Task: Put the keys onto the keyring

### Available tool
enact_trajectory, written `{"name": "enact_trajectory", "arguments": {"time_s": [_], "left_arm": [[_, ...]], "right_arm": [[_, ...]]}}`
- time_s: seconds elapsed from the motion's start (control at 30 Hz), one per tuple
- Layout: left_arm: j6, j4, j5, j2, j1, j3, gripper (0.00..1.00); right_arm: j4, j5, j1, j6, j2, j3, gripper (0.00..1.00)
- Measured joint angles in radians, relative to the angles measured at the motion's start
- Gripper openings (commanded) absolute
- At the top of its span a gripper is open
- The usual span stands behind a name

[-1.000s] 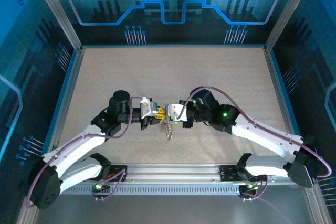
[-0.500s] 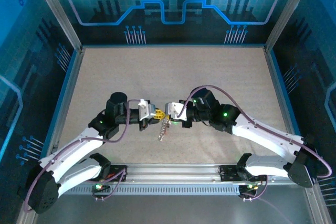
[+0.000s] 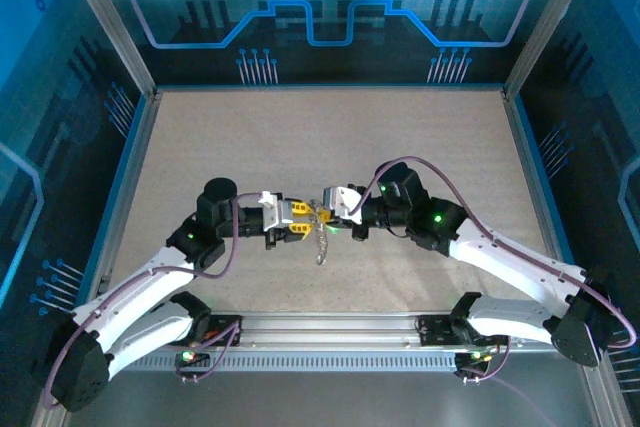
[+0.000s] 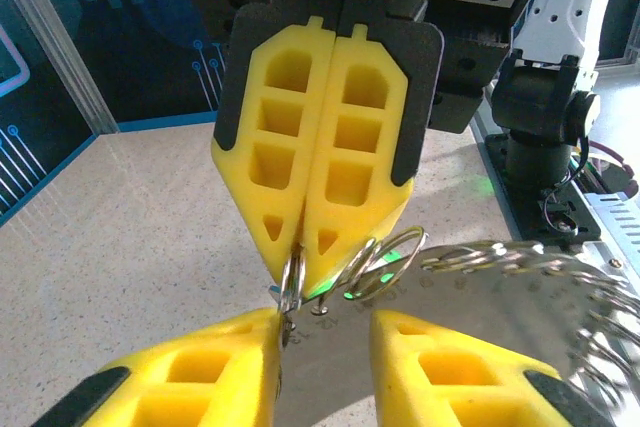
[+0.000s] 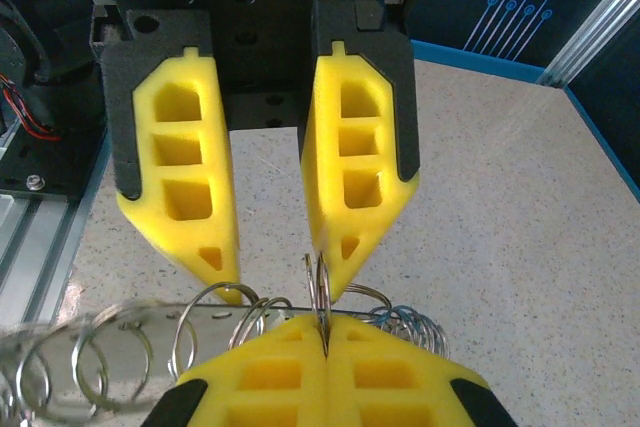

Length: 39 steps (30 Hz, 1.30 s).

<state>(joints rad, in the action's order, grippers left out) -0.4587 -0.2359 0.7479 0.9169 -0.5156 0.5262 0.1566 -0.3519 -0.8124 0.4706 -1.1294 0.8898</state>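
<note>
Over on the left, the left gripper (image 3: 298, 220) is pointing in toward the middle of the counter (image 3: 300, 137). Its jaws are standing apart, with the yellow fingers (image 4: 200, 372) spread either side of the meeting point. To me it looks like it's making room to take hold of a loop, and it isn't gripping anything yet.

Between the two arms the keyring (image 3: 322, 239) is hanging above the counter, a floppy run of silver loops drooping toward the near edge. In the left wrist view, one upright loop is sitting right at the inner edge of an open finger, touching or just shy of it; I can't tell which. The other loops are trailing off to the side.

On the right, the right gripper (image 3: 328, 211) is facing the left one nose to nose. Its jaws are pressed together, pinching that upright loop at the very tips. So it's carrying the keyring and, I'd say, offering it edge-on into the left jaws' gap for a handover or a threading move.
</note>
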Motion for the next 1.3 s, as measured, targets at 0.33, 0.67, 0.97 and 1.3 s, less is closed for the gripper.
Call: {"name": "enact_trajectory", "arguments": {"time_s": [0.33, 0.67, 0.97, 1.3], "left_arm": [[0.011, 0.000, 0.000, 0.000, 0.000, 0.000, 0.24], [-0.044, 0.052, 0.001, 0.001, 0.000, 0.002, 0.19], [-0.095, 0.101, 0.011, 0.009, 0.000, 0.006, 0.40], [-0.172, 0.161, 0.020, -0.089, -0.002, 0.002, 0.55]], "right_arm": [[0.031, 0.009, -0.014, 0.037, -0.029, 0.000, 0.00], [0.068, 0.026, -0.021, 0.062, -0.036, 0.000, 0.00], [0.064, 0.037, -0.025, 0.065, -0.036, 0.000, 0.00], [0.041, 0.064, -0.027, 0.086, -0.018, 0.000, 0.00]]}}
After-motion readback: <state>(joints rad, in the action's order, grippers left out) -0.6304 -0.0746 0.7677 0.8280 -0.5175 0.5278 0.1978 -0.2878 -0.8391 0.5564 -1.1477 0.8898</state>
